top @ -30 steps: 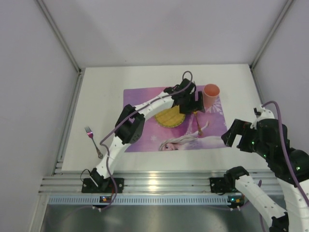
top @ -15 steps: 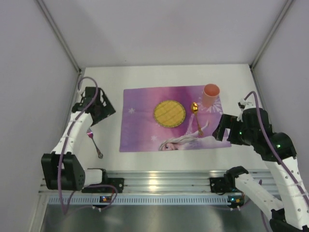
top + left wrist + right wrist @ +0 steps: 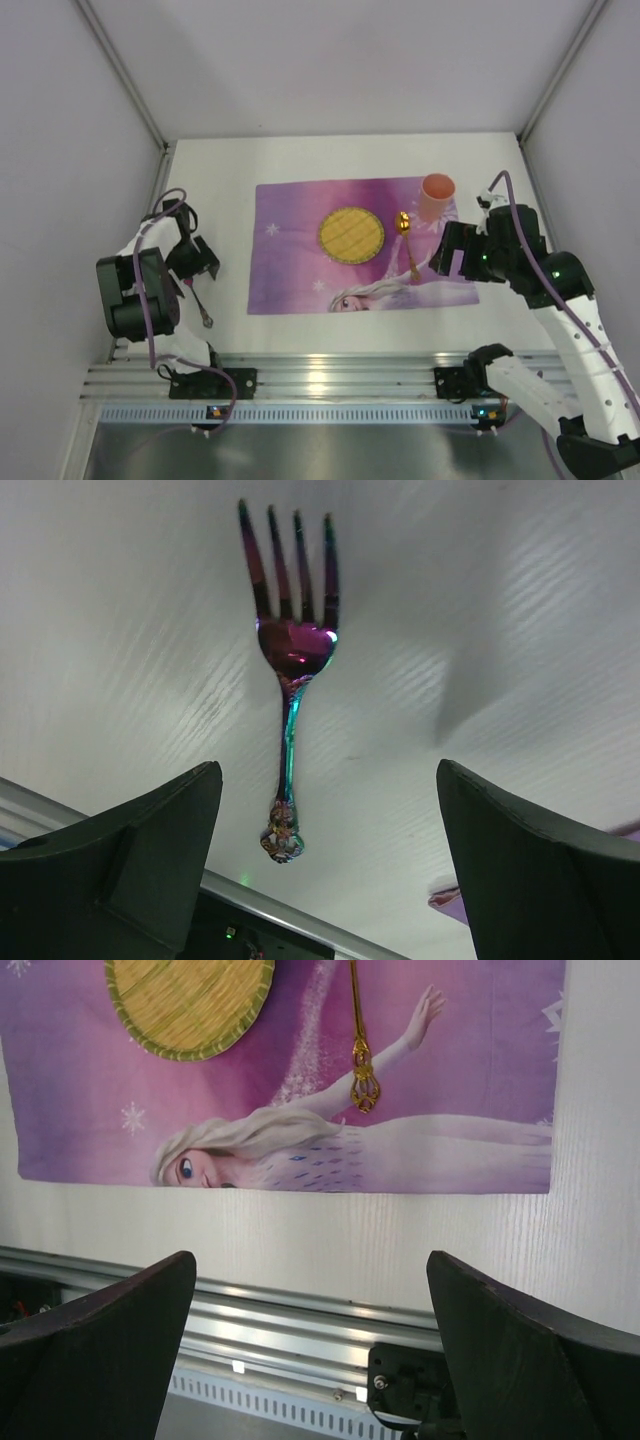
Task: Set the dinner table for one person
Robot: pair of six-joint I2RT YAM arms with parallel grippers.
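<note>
Left gripper (image 3: 328, 772) spread wide and empty at the overhead frame's left, above an iridescent fork (image 3: 293, 655) lying on the white dinner table (image 3: 330, 155), which fills mid-frame; right gripper (image 3: 310, 1257) equally wide, empty, over the princess placemat's (image 3: 300, 215) right side.

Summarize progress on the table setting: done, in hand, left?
Done: yellow plate centred on the placemat, gold spoon to its right, orange cup at the mat's far right corner. In hand: left jaws open over the fork, ungripped on bare table left of the mat. Left: likely grasp the fork and set it beside the plate. Right jaws open, empty.
</note>
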